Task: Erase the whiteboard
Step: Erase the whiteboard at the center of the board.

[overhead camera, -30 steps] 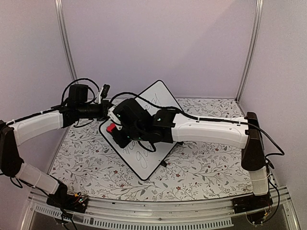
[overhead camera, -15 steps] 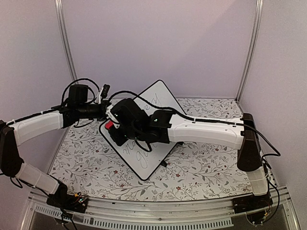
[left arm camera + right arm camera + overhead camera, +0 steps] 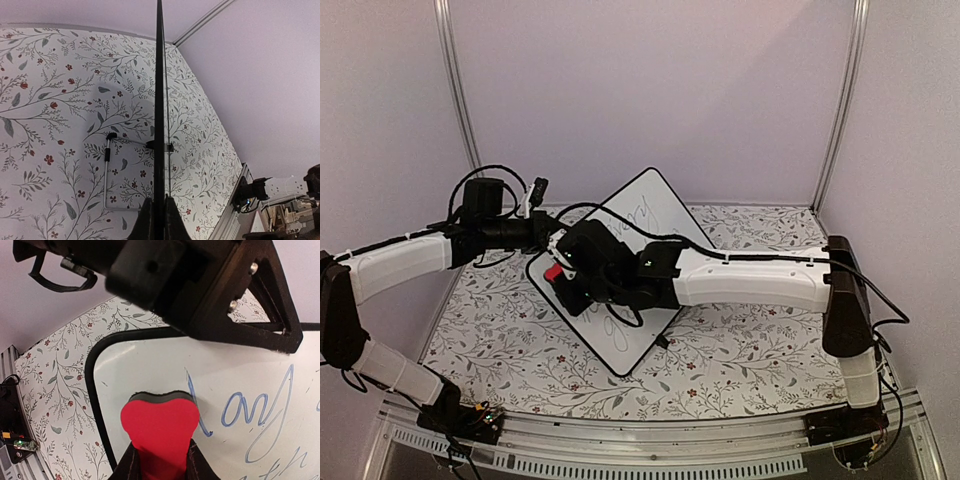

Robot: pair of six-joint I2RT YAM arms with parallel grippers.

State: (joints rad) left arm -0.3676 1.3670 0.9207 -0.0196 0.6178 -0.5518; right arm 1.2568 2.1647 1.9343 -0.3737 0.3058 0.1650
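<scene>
Gripping red eraser [image 3: 160,427], right end effector [image 3: 160,462] over whiteboard [image 3: 150,370]; left wrist view shows left end effector [image 3: 159,222] clamping its edge.

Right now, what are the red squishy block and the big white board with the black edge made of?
The red block looks like soft matte foam with a dark felt-like tip: it bulges where the right gripper pinches it. The white board looks smooth and glossy, probably a coated panel, since blue marker writing sits on it. Its black frame may be plastic; hard to tell.
</scene>
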